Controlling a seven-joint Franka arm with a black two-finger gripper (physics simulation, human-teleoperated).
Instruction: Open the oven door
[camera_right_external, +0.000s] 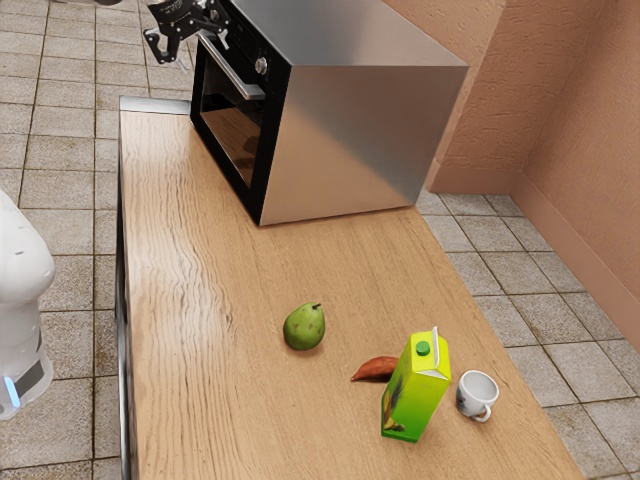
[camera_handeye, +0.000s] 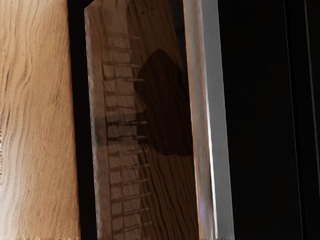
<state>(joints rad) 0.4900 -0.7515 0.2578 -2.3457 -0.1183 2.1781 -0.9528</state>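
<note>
Exterior view: oven (camera_right_external: 350, 140) at the far end of the worktop (camera_right_external: 220, 290), its dark front toward the exterior view's left. Oven door (camera_right_external: 228, 122) looks shut, flush with the body, no gap seen along its edge. Bar handle (camera_right_external: 236, 78) runs along the door's top edge, round knob (camera_right_external: 261, 65) just above it on the front. Gripper (camera_right_external: 193, 52) is up by the far end of the handle, out in front of the oven; fingers spread wide, nothing between them, so no hold on anything. Whether any part touches the handle, can't tell. Green fruit (camera_right_external: 304, 327), reddish sweet potato (camera_right_external: 375, 369), green carton (camera_right_external: 415, 390) and white mug (camera_right_external: 477, 395) are on the worktop well apart from the oven; not needed for this.

Wrist view: hand faces the oven front. Handle runs lengthwise past the door glass, dark upper panel (camera_handeye: 262, 120) on its other side. Glass mirrors the wood and a dark shape, probably the arm's reflection. No pull visible.

Progress: at the approach stage by my read, hand near the handle, opening itself not started. Left to do: line up on the handle, grip or hook it, draw the door out and down.
</note>
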